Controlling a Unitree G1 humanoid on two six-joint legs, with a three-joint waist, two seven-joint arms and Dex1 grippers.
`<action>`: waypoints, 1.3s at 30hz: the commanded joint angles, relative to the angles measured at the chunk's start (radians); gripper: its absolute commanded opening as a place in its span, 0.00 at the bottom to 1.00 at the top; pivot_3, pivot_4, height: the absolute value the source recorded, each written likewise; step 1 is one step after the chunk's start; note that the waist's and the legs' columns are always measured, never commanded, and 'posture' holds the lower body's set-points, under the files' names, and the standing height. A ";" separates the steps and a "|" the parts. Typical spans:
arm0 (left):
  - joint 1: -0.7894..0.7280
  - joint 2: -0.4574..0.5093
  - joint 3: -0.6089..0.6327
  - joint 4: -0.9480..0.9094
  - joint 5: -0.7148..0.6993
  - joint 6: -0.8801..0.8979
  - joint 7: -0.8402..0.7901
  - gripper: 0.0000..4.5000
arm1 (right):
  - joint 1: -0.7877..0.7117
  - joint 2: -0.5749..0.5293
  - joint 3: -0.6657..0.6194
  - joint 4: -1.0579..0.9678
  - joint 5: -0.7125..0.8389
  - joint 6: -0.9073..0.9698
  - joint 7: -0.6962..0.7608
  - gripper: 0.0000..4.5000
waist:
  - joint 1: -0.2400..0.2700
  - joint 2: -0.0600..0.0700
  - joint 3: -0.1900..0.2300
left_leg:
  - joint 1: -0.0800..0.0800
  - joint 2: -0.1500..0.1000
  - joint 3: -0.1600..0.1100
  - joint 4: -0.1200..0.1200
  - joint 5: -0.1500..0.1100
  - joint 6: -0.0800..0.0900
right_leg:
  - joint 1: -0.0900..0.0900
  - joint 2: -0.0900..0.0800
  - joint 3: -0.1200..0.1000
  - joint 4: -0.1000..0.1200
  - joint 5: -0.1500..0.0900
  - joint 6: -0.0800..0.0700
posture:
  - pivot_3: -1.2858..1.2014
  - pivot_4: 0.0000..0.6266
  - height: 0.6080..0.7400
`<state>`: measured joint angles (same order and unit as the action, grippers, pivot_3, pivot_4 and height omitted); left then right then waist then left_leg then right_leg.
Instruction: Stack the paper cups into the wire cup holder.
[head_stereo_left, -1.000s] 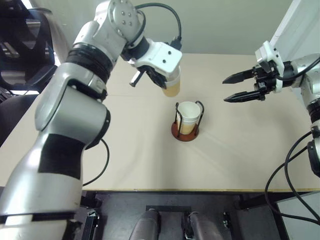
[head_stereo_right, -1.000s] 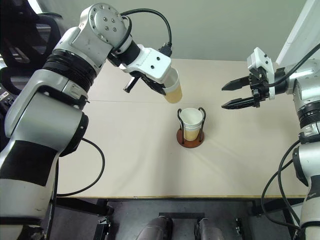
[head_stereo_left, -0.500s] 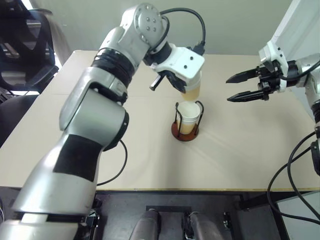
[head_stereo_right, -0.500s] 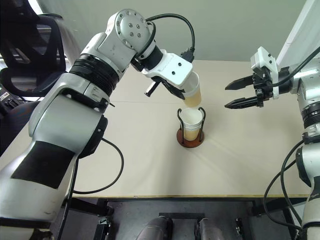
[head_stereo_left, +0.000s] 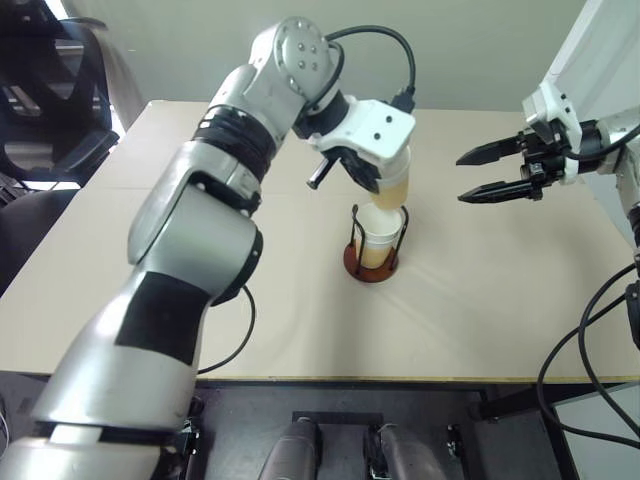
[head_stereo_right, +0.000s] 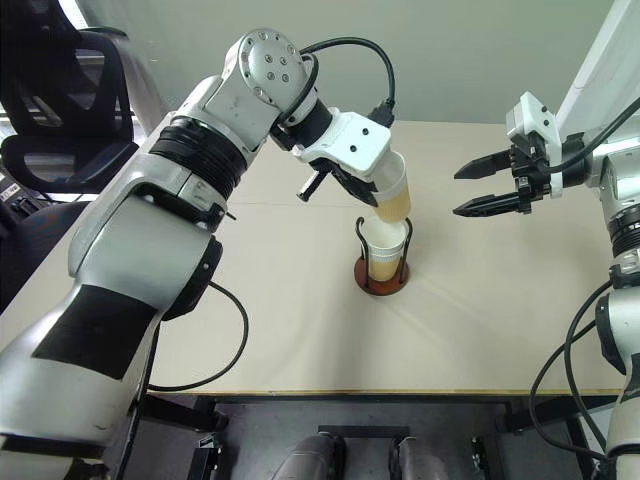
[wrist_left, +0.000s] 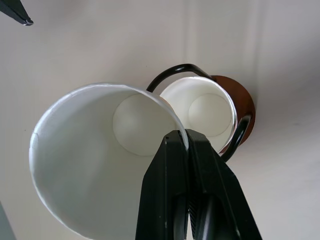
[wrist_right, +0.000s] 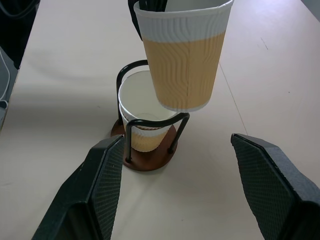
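Left gripper (wrist_left: 186, 145): clenched on the rim of a tan tapered paper cup with white inside (wrist_right: 185, 60), one finger inside, one outside.
Held cup: tilted, raised just above the holder, its bottom over the mouth of the cups below; contact unclear.
Wire cup holder on reddish-brown disc base (wrist_right: 150, 159): stands mid-surface, two alike paper cups, nested, seated between its dark loops.
Right gripper (head_stereo_left: 500, 170): fingers spread wide, empty, in the air well apart from the holder.
Beige surface (head_stereo_left: 200, 290): carries the holder.
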<state>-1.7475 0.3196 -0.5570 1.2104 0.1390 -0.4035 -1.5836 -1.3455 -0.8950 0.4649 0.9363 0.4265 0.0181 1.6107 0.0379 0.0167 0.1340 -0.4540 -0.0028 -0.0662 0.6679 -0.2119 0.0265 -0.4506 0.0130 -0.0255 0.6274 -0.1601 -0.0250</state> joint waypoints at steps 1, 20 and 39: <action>-0.008 0.022 -0.043 -0.051 -0.061 0.025 -0.031 0.01 | -0.023 -0.019 -0.026 -0.013 -0.003 -0.010 0.004 0.76 | 0.000 0.000 0.000 | 0.000 0.000 0.000 0.000 0.000 0.000 | 0.000 0.000 0.000 0.000 0.000 0.000 | 0.52 0.24 1.00; 0.007 0.131 -0.331 -0.244 -0.357 0.154 -0.031 0.01 | -0.028 -0.019 -0.038 -0.008 -0.018 -0.010 0.004 0.76 | 0.001 0.000 0.000 | 0.000 0.000 0.000 0.004 0.000 0.000 | 0.001 0.000 0.000 0.002 0.001 0.001 | 0.52 0.24 1.00; -0.004 0.142 -0.366 -0.227 -0.398 0.200 -0.031 0.30 | -0.030 -0.017 -0.041 -0.001 -0.028 -0.012 0.004 0.76 | 0.001 0.000 0.000 | 0.001 0.000 0.000 0.006 0.000 0.001 | 0.003 0.000 0.000 0.002 0.002 0.002 | 0.52 0.24 1.00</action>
<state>-1.7237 0.4594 -0.9469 0.9886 -0.2375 -0.2151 -1.5855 -1.3456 -0.8960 0.4539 0.9390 0.3970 0.0121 1.6108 0.0394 0.0168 0.1340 -0.4534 -0.0028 -0.0662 0.6743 -0.2114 0.0279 -0.4480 0.0129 -0.0256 0.6294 -0.1584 -0.0228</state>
